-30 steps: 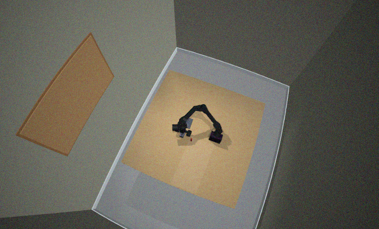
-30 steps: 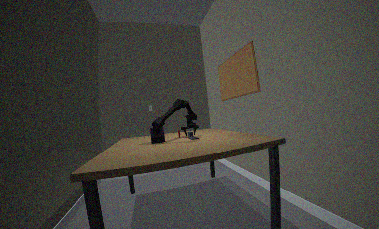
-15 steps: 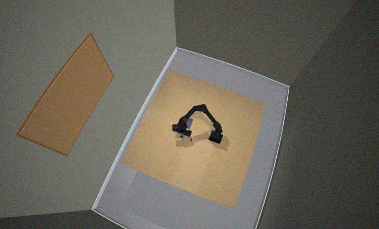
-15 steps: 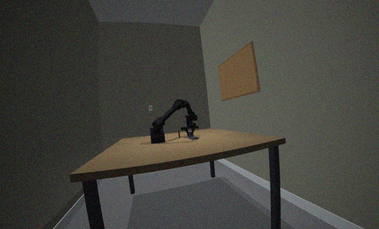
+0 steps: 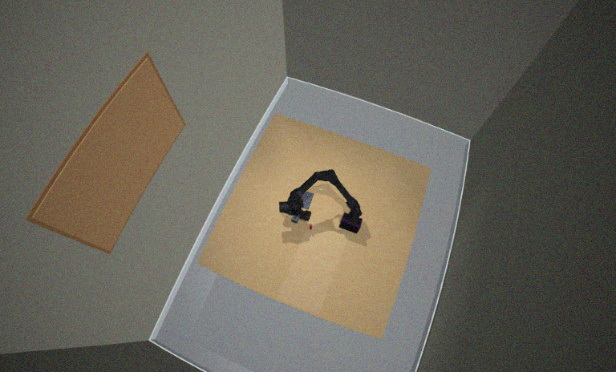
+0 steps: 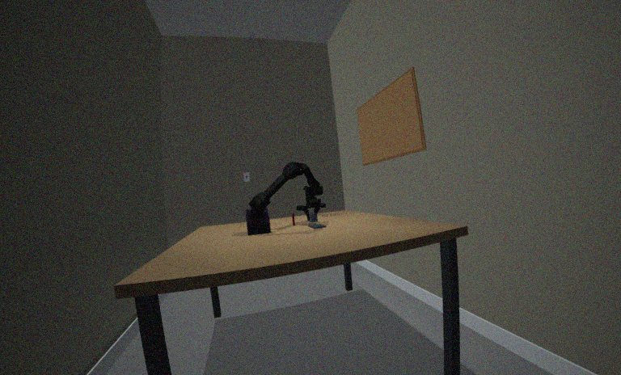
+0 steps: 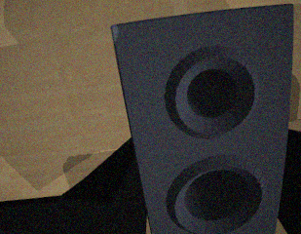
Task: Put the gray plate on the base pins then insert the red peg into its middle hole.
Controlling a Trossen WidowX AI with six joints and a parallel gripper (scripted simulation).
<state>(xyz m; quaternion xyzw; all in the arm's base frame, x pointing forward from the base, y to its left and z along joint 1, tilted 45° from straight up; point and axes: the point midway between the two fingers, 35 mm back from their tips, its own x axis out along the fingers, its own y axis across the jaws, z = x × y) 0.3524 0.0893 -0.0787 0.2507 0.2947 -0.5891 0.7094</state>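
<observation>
The gray plate [image 5: 295,219] [image 6: 313,218] [image 7: 145,58] fills much of the wrist view, where two of its round holes show; its near end is cut off. My gripper [image 6: 312,215] [image 7: 189,136] is shut on the plate, with a black finger against each long side. It is low over the table; whether the plate touches the table is too small to tell. The base [image 5: 308,199] [image 6: 316,225] lies flat beside the gripper, partly hidden by the arm in the top view. The red peg [image 5: 310,226] [image 6: 293,219] stands upright on the table, apart from the gripper.
The wooden table [image 5: 318,277] [image 6: 274,252] bears the arm's dark mount [image 5: 350,223] [image 6: 259,221], to the right of the peg in the top view. The arm arches over the table from the mount to the gripper. A brown board [image 5: 108,155] [image 6: 391,120] hangs on the wall.
</observation>
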